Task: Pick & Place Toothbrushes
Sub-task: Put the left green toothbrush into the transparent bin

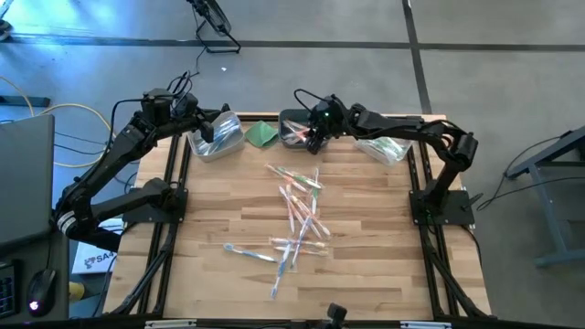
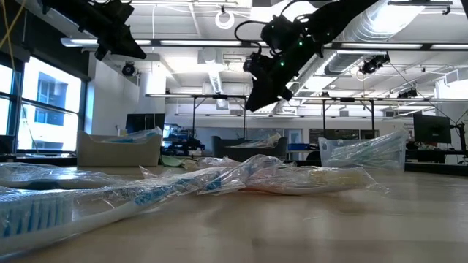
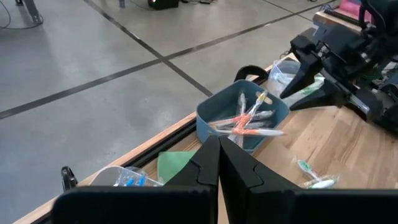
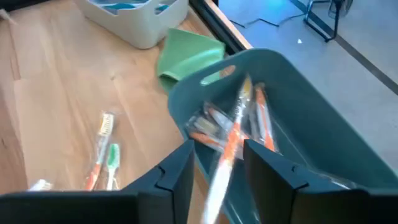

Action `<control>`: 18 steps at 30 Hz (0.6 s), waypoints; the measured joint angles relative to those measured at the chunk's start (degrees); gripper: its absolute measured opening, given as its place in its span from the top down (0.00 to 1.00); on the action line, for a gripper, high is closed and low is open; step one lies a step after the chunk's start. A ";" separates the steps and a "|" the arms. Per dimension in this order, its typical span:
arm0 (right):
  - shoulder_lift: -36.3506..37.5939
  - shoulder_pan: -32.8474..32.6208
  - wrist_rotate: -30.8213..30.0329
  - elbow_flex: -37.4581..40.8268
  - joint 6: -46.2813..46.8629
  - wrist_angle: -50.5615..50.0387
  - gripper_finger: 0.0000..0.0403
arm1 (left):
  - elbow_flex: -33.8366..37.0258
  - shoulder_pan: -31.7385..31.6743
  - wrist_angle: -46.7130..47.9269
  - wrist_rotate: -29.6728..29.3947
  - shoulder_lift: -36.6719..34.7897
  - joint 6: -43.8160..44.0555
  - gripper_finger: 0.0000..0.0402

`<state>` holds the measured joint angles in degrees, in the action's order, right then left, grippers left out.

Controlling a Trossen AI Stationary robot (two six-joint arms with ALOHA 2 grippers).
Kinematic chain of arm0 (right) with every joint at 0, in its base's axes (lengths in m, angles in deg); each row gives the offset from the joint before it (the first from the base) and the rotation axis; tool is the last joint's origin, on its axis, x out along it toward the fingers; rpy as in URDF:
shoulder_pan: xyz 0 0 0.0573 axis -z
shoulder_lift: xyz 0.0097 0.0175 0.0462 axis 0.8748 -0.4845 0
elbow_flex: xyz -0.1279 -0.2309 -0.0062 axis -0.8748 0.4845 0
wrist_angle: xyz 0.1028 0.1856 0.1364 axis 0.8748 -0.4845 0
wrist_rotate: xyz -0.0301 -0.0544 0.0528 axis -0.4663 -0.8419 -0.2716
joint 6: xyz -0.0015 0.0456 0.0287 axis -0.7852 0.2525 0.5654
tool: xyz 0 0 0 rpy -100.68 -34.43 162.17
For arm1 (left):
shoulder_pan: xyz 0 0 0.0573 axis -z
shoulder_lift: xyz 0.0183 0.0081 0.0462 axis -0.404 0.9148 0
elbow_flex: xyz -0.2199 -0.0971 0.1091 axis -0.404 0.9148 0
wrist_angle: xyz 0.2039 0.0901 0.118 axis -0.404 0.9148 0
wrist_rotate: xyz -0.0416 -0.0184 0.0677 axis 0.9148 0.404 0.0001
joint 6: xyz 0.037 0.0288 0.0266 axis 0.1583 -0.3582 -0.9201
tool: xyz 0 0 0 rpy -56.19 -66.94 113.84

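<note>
The right gripper [image 4: 217, 163], fingers spread, hangs over the blue bin [image 4: 323, 124] at the table's far edge, an orange toothbrush [image 4: 227, 155] between its fingers.

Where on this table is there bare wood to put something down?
Bare wood lies along the table's left side, between the left arm's base and the toothbrush pile, and along the right side. The back edge is crowded with bins, a green cloth and both arms.
</note>
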<state>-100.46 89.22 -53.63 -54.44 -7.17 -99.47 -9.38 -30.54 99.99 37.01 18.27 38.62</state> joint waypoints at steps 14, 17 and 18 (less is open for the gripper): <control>-0.09 -3.50 -0.18 0.02 -0.12 1.78 0.87 | 0.00 0.00 0.00 0.00 0.00 0.02 1.00; -0.09 -3.82 0.01 0.02 -0.12 1.85 0.90 | 0.00 0.02 0.07 0.07 0.00 0.02 1.00; -0.09 -3.87 0.25 0.02 -0.12 1.83 0.92 | 0.00 0.02 0.04 0.07 0.00 0.02 1.00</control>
<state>-100.55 85.35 -53.38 -54.42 -7.29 -97.64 -9.38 -30.52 100.03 37.08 18.27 38.64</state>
